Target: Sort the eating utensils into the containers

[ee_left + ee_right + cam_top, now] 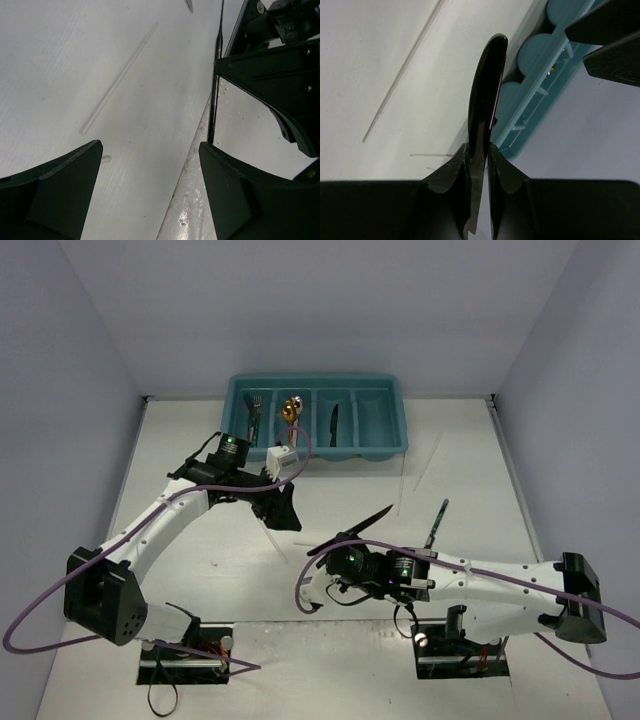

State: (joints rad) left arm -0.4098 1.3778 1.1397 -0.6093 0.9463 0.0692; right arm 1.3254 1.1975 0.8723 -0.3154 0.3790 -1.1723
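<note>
right gripper (479,150) was clamped on black knife (487,90) well in front of tray (318,380); left gripper (150,150) hung open nearer tray

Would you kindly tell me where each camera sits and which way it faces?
Top external: above, behind the bases, looking down on the teal tray and both arms.
Left wrist: on that arm, looking down past the open left gripper at a pale stick.
Right wrist: on that arm, looking past the right gripper along its black knife toward the tray.
Shared: first and last show knife, tray.
</note>
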